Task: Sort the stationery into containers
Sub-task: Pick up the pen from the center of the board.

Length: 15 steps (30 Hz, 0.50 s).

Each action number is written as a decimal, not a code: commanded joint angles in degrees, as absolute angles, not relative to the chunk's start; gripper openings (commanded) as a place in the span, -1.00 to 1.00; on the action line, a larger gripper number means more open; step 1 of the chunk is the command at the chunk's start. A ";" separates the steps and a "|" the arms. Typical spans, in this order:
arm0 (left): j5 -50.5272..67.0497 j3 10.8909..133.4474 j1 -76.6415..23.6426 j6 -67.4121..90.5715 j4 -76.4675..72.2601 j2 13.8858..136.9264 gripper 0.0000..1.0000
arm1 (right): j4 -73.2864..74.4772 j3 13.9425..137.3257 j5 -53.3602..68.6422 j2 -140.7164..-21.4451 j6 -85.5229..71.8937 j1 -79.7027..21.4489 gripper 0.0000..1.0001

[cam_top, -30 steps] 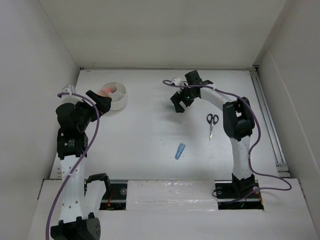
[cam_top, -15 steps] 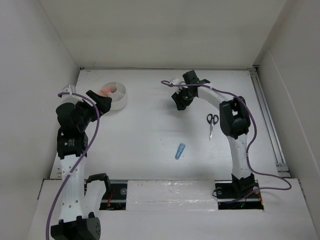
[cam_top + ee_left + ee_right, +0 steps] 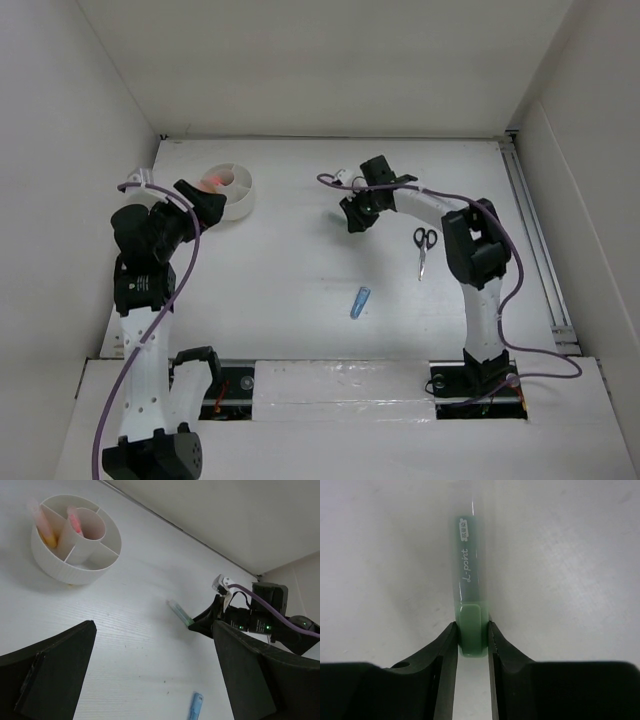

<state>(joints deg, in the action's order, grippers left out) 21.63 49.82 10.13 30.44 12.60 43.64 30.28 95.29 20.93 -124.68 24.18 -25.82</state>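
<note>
The pale green bar [image 3: 469, 575] lies on the white table, and my right gripper [image 3: 471, 632] is shut on its near end, a jaw pressing each side. From above, that gripper [image 3: 352, 218] sits at the table's back middle and hides one end of the bar. In the left wrist view the bar [image 3: 180, 613] pokes out to the left of the black fingers. The round white tub [image 3: 245, 203] stands back left, with a pink pen [image 3: 75, 521] and an orange pen [image 3: 43, 526] in its compartments. My left gripper [image 3: 205, 205] hovers open beside the tub, holding nothing.
A blue marker [image 3: 360, 301] lies at mid-table nearer the front. Black-handled scissors [image 3: 423, 248] lie to the right, beside the right arm. White walls close in the table at the back and on both sides. A metal rail [image 3: 535, 235] runs along the right edge.
My right gripper has come down and slightly left over the green bar, and its jaws have gone from wide open to shut on the bar. The left arm has stayed still.
</note>
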 commanded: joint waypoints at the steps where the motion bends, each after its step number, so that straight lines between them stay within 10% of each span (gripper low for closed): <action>1: 28.11 49.22 10.37 29.36 7.74 44.47 1.00 | 18.05 86.35 25.85 -116.74 16.46 -28.82 -1.00; 15: 46.76 46.93 10.37 31.55 0.35 52.21 1.00 | -4.56 73.91 8.80 -98.96 -13.43 -43.93 -1.00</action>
